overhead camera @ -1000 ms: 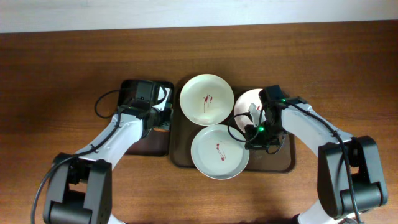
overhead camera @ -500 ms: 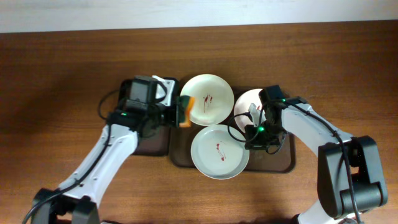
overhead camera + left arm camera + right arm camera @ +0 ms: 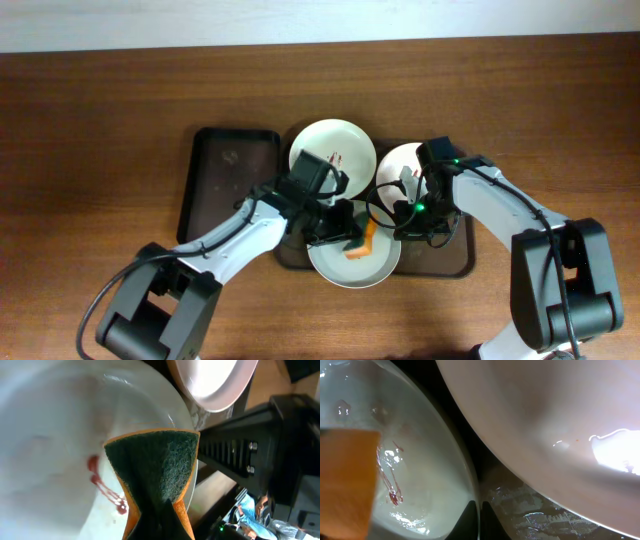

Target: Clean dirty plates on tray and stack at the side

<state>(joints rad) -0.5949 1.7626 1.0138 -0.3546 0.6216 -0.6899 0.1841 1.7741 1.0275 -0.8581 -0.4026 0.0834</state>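
Wood-grain tabletop (image 3: 100,120) bears the brown tray (image 3: 452,258); pale wall (image 3: 320,18) behind.

1. White, rounded shell links on left arm (image 3: 225,238) & right arm (image 3: 497,203), w/ black joints betw.
2. Big black boxy base segments, L (image 3: 150,300) & R (image 3: 565,270).
3. Thin black cable loop (image 3: 373,203) by R wrist.
4. Small green LED (image 3: 419,207) on R wrist.
5. Black ribbed block (image 3: 227,450) w/ two silver screws (image 3: 250,446), seen from left wrist cam.
6. Dark tapered fingertips on right gripper (image 3: 479,519).
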